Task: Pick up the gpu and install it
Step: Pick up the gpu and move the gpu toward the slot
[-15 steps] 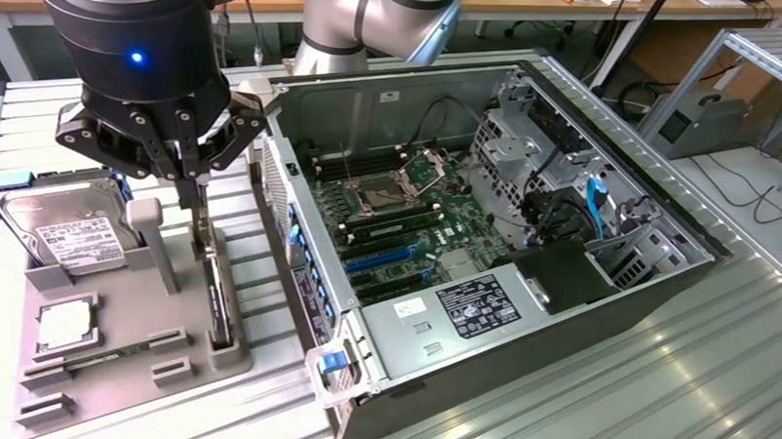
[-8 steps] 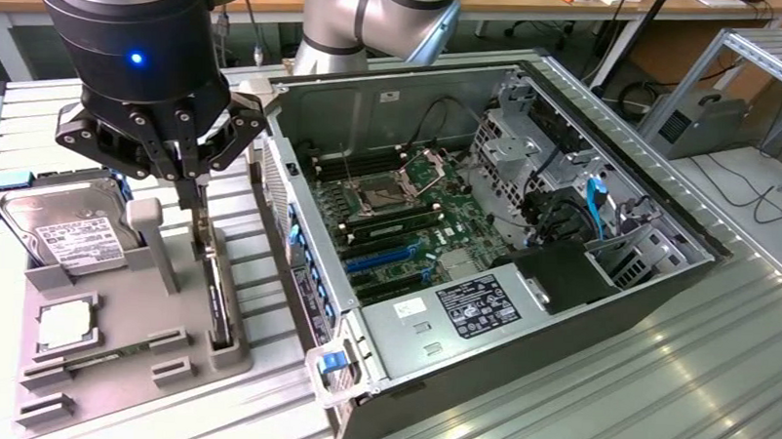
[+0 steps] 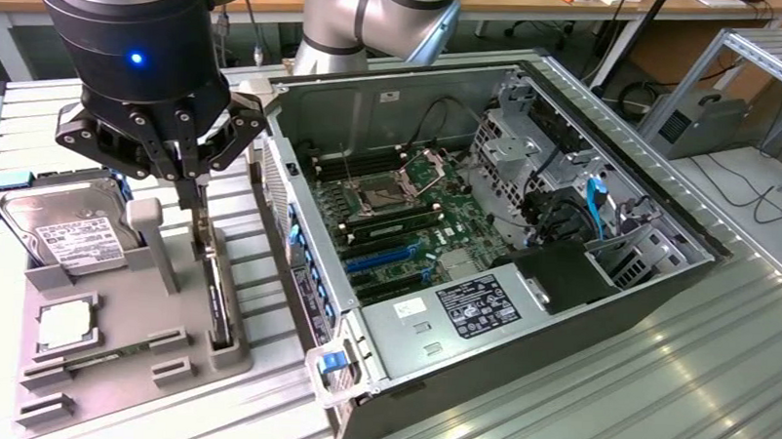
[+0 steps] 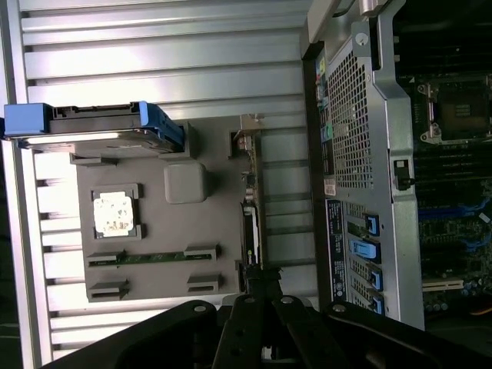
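Observation:
The gpu (image 3: 216,287) is a thin black card with a pale metal bracket. It stands on edge in a slot of the grey holder tray (image 3: 113,351), to the exterior view's left of the open computer case (image 3: 495,233). My gripper (image 3: 190,198) hangs straight down over the card's far end, its fingers pressed together on the card's top edge. The wrist view has the gpu (image 4: 250,223) edge-on as a narrow strip running into my gripper (image 4: 257,286). The card still sits in the holder.
The tray also carries a silver hard drive (image 3: 71,233) in blue rails, a small square chip (image 3: 64,323) and a memory stick. The case's perforated rear wall (image 3: 282,191) rises close beside the card. Blue expansion slots (image 3: 383,258) lie on the motherboard.

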`<state>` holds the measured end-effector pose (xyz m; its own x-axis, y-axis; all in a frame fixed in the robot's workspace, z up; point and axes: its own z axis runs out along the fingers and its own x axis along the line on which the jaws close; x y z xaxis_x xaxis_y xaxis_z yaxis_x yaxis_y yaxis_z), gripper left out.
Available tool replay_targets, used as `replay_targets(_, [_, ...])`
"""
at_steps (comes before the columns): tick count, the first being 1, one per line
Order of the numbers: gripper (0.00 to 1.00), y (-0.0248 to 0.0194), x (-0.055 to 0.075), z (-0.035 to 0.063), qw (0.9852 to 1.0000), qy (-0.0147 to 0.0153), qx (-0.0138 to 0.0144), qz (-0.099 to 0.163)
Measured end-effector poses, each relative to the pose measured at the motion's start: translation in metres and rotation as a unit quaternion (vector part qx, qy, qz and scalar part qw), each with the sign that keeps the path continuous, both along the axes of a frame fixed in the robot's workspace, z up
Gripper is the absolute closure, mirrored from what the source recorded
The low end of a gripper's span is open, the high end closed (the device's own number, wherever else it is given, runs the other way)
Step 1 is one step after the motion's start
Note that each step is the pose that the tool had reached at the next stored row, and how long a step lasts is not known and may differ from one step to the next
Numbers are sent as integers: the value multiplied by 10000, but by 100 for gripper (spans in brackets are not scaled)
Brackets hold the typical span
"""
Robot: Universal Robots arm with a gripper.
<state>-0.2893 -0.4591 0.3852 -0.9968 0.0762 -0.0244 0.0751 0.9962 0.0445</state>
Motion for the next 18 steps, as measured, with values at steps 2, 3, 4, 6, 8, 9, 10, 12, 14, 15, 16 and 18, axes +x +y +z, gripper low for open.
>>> replay_targets(2, [83, 0, 0, 0, 10000, 0, 0, 0])
replay_targets(3, [83, 0, 0, 0, 10000, 0, 0, 0])
replay_targets(4, [76, 0, 0, 0, 10000, 0, 0, 0])
replay_targets(6, [64, 0, 0, 0, 10000, 0, 0, 0])
replay_targets(8, [52, 0, 0, 0, 10000, 0, 0, 0])
replay_targets(9, [52, 0, 0, 0, 10000, 0, 0, 0])
replay_targets(10, [52, 0, 0, 0, 10000, 0, 0, 0])
replay_targets(12, [52, 0, 0, -13, 10000, -1, 1, 0])
replay_targets(14, [52, 0, 0, -74, 10000, 0, 0, 0])
replay_targets(15, [52, 0, 0, -94, 10000, 0, 0, 0])
replay_targets(16, [52, 0, 0, -110, 10000, 0, 0, 0])
replay_targets(18, [52, 0, 0, -147, 10000, 0, 0, 0])
